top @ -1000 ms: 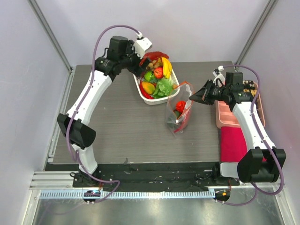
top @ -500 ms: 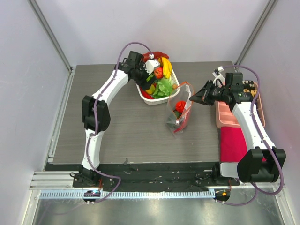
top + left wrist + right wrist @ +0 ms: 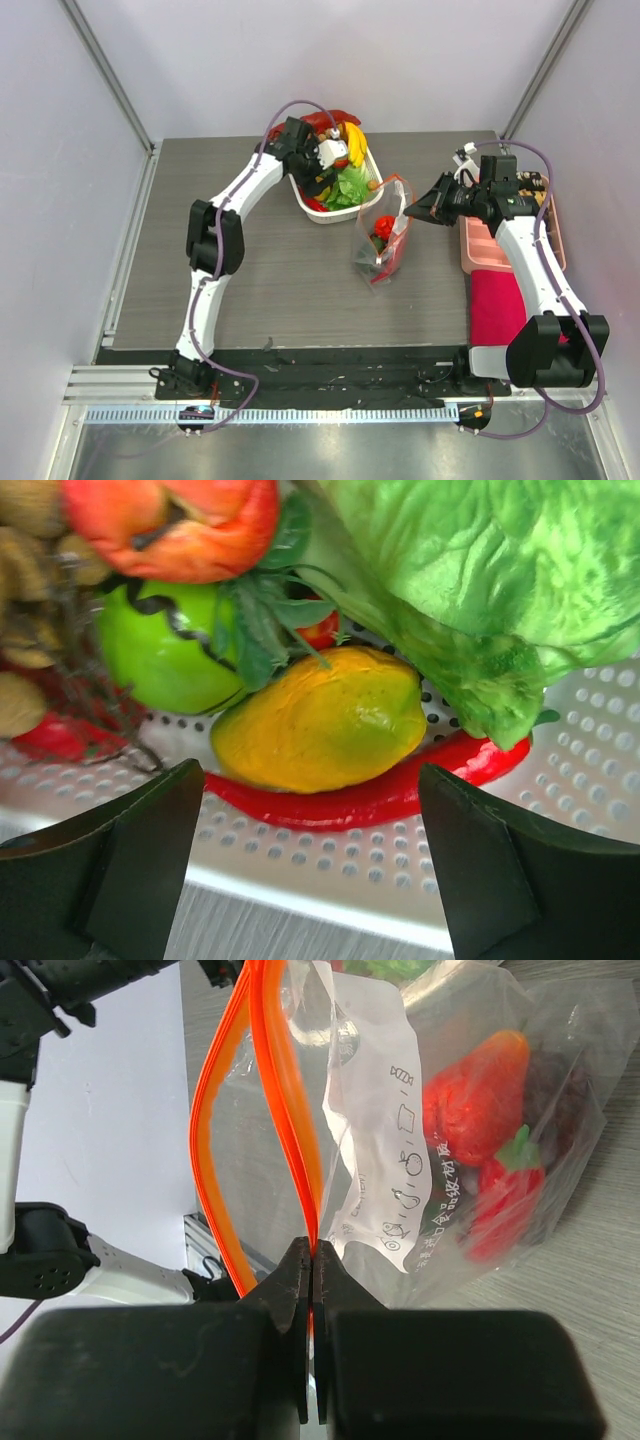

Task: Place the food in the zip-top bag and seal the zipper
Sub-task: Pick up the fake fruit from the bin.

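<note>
Orange zipper (image 3: pixel 215 1140) is pinched flat by the clenched right gripper (image 3: pixel 312 1260). It holds the bag (image 3: pixel 400 1180) up by one corner, mouth gaping and red food inside, just beside the basket (image 3: pixel 560 810). The left gripper (image 3: pixel 315 880) hangs spread and empty at the basket's near rim. A yellow fruit (image 3: pixel 320 720) sits straight ahead between its fingers, lying on a red pepper (image 3: pixel 370 795) and touching the lettuce (image 3: pixel 480 580).

Closing here could catch the pepper or a leaf along with the fruit and drag both out. The smooth, rounded fruit might also slip from the pads. A finger set too low could strike the rim and shove the basket into the bag. Held at one corner only, the mouth may sag when food drops in.

A second ago the left arm was folded, elbow far out, wrist behind the basket; now it reaches in low. The bag and right arm have not moved.
</note>
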Tool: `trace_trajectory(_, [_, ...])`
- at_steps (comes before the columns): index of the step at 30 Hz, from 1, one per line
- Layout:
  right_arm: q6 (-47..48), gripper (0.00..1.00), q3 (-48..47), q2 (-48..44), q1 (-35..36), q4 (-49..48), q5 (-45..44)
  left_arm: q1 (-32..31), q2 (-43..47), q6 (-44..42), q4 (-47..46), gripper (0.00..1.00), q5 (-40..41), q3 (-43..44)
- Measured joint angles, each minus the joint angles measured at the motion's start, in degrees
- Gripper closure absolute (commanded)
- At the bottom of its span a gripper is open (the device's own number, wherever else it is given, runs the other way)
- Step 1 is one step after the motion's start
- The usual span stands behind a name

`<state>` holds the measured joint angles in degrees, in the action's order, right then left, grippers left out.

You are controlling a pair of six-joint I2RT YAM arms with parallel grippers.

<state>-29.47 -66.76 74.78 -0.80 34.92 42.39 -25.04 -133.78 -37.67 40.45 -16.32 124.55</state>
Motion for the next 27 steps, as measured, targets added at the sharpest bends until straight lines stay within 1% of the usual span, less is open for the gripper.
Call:
trace_trajectory(10, [0.4, 0.99, 0.0, 0.6, 0.0, 0.5, -0.1, -0.7, -5.4, -5.6, -3.2, 0.06, -0.1, -0.1])
trace_trajectory(12, [0.5, 0.99, 0.0, 0.6, 0.0, 0.7, -0.2, -0.9, -5.4, -6.5, -3.3, 0.08, 0.2, -0.1])
trace_trajectory(14, [0.6, 0.99, 0.0, 0.6, 0.0, 0.7, -0.3, -1.1, -5.5, -7.1, -3.4, 0.13, 0.4, -0.1])
trace_trajectory(17, [0.7, 0.99, 0.0, 0.9, 0.0, 0.8, -0.4, -1.4, -5.8, -7.9, -3.6, 0.31, 0.9, -0.1])
trace_trajectory(18, [0.7, 0.99, 0.0, 0.9, 0.0, 0.8, -0.4, -1.5, -5.8, -8.1, -3.7, 0.34, 0.9, -0.1])
trace_trajectory(22, [0.8, 0.99, 0.0, 1.0, 0.0, 0.9, -0.6, -1.6, -5.6, -7.8, -4.2, 0.39, 0.9, -0.6])
trace_trajectory(23, [0.9, 0.99, 0.0, 1.0, 0.0, 0.9, -0.7, -1.6, -5.2, -7.7, -4.8, 0.42, 0.9, -1.3])
trace_trajectory(27, [0.9, 0.99, 0.0, 1.0, 0.0, 1.0, -0.9, -1.6, -1.9, -7.2, -6.7, 0.51, 0.7, -6.2])
